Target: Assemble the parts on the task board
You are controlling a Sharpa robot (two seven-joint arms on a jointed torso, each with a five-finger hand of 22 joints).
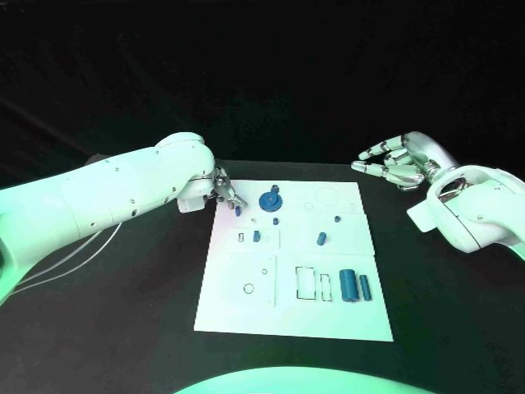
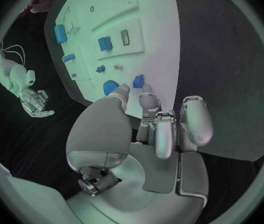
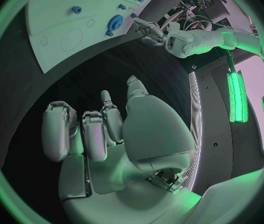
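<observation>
The white task board (image 1: 245, 316) lies in the middle of the black table. At its far left corner, a small blue piece (image 1: 237, 210) (image 2: 138, 80) sits just beyond the thumb and fingertip of my left hand (image 1: 224, 194) (image 2: 157, 119). The two tips are apart and hold nothing. A round blue gear-like part (image 1: 271, 201) (image 2: 110, 87) (image 3: 114, 22) is beside it. Small blue pieces (image 1: 257, 236) (image 1: 321, 239) stand mid-board. Two blue cylinders (image 1: 348, 285) lie at the near right. My right hand (image 1: 395, 166) (image 3: 101, 129) hovers off the board's far right corner, fingers loosely apart and holding nothing.
Outlined recesses (image 1: 249, 288) mark the board's near left section, and rectangular slots (image 1: 305, 282) sit beside the cylinders. Thin cables (image 1: 79, 250) trail on the table under my left arm. Black table (image 1: 452, 312) surrounds the board on all sides.
</observation>
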